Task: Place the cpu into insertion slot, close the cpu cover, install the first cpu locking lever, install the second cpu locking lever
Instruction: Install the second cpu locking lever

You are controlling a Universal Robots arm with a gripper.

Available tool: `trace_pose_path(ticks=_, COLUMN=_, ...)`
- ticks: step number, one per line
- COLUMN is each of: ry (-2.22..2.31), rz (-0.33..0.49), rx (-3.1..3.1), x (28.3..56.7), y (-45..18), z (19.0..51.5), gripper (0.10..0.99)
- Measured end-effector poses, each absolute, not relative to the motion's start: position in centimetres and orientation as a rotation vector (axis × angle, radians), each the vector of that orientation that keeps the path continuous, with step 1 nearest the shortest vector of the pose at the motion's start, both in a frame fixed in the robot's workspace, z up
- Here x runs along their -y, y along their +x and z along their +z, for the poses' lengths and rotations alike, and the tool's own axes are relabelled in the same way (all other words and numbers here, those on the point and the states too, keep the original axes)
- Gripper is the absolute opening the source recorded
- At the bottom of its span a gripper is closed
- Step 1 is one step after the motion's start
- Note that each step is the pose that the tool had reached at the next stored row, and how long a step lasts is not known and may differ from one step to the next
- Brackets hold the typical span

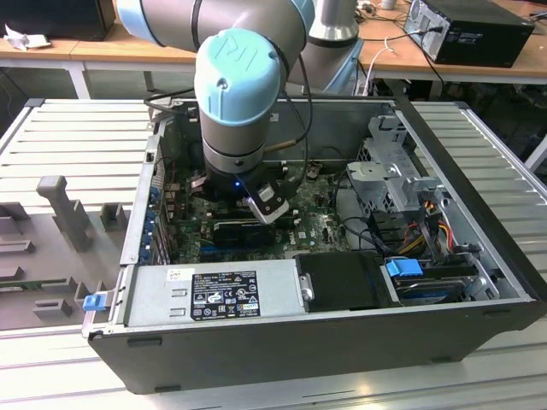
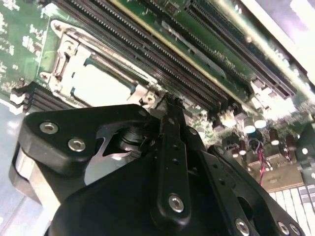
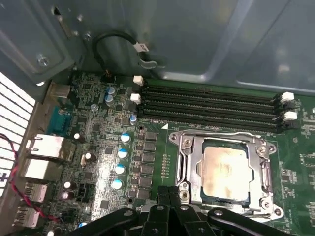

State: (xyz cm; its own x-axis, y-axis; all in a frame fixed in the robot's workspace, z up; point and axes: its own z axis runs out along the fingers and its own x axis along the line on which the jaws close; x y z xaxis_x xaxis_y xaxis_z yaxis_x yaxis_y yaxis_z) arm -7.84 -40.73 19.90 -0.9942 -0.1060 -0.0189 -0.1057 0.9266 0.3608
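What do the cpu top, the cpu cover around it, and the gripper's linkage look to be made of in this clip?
The cpu top looks like pale brushed metal: flat, with a soft dull sheen. The cpu cover framing it looks like stamped bare steel, silvery with bright glints along its edges. The gripper linkage is matte black with silvery screw heads in both wrist views; whether it is coated metal or plastic is not clear.

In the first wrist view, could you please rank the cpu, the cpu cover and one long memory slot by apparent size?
1. memory slot, longest by far.
2. cpu cover, framing the chip.
3. cpu, inside the cover's window.
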Motion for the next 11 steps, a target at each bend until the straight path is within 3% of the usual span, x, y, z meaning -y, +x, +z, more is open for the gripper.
trace_pose_path(ticks=11, ry=0.169, rz=-0.577, rx=3.083, x=40.7, y=-7.8, z=21.8, gripper=0.106)
